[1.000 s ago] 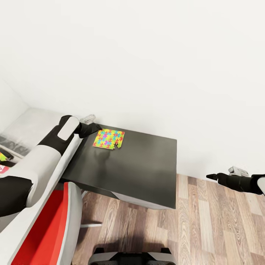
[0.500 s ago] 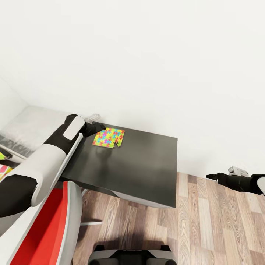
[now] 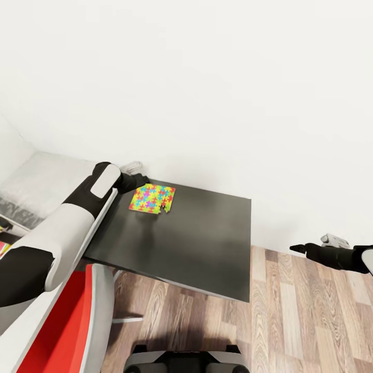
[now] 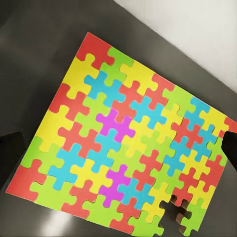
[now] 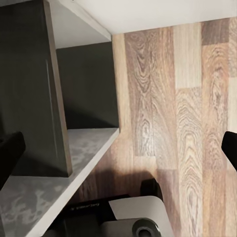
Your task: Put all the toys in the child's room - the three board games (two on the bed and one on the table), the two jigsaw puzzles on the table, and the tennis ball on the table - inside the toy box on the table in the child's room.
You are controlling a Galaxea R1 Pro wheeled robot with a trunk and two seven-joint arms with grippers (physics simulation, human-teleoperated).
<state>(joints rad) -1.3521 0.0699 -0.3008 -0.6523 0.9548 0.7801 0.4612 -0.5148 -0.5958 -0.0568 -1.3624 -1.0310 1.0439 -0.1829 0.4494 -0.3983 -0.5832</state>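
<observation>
Jigsaw puzzle (image 3: 152, 198) flat, notched corner rightward

Head camera high, facing forward and down over the dark counter (image 3: 197, 233) wing and wood floor (image 3: 311, 311). Left wrist camera close above the jigsaw puzzle (image 4: 128, 143), also seen from the head (image 3: 152, 198). Right wrist camera looks down at floor and counter edge (image 5: 74, 163).

A plain white wall (image 3: 207, 77) fills the far side, evenly lit; wood-plank floor (image 3: 311, 311) in brown and grey tones runs beneath the right hand and past it; a red-seated chair with a pale grey rim (image 3: 77, 321) stands under the left forearm; the floor planks (image 5: 192, 98) show strong grain.
</observation>
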